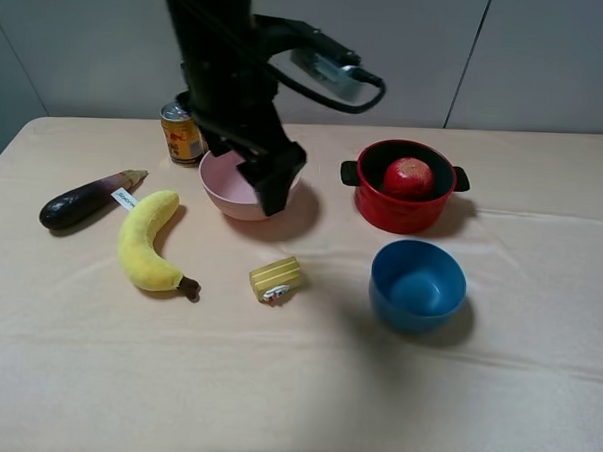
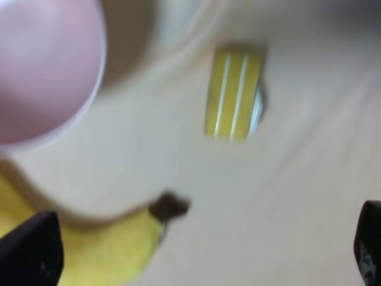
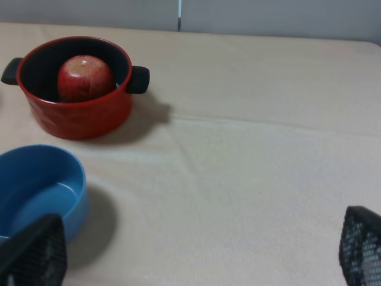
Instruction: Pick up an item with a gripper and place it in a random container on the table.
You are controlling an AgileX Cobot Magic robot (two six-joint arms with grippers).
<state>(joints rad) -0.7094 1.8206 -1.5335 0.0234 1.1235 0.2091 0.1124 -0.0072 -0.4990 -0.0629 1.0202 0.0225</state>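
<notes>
The red apple (image 1: 409, 177) sits inside the red pot (image 1: 404, 212) with black side handles, at the back right of the peach cloth-covered table (image 1: 294, 386). The right wrist view shows the apple (image 3: 85, 77) in the pot (image 3: 83, 116) too. My left gripper (image 1: 273, 180) hangs over the front rim of the pink bowl, left of the pot. It is open and empty, with its fingertips (image 2: 30, 250) far apart. My right gripper (image 3: 196, 253) is open and empty, high over bare cloth away from the pot. It is out of the exterior view.
A pink bowl (image 1: 233, 198) stands under the left arm. A blue bowl (image 1: 417, 286) stands in front of the pot. A yellow block (image 1: 275, 278), a plush banana (image 1: 146, 241), an eggplant (image 1: 77, 201) and a can (image 1: 181, 131) lie left of centre.
</notes>
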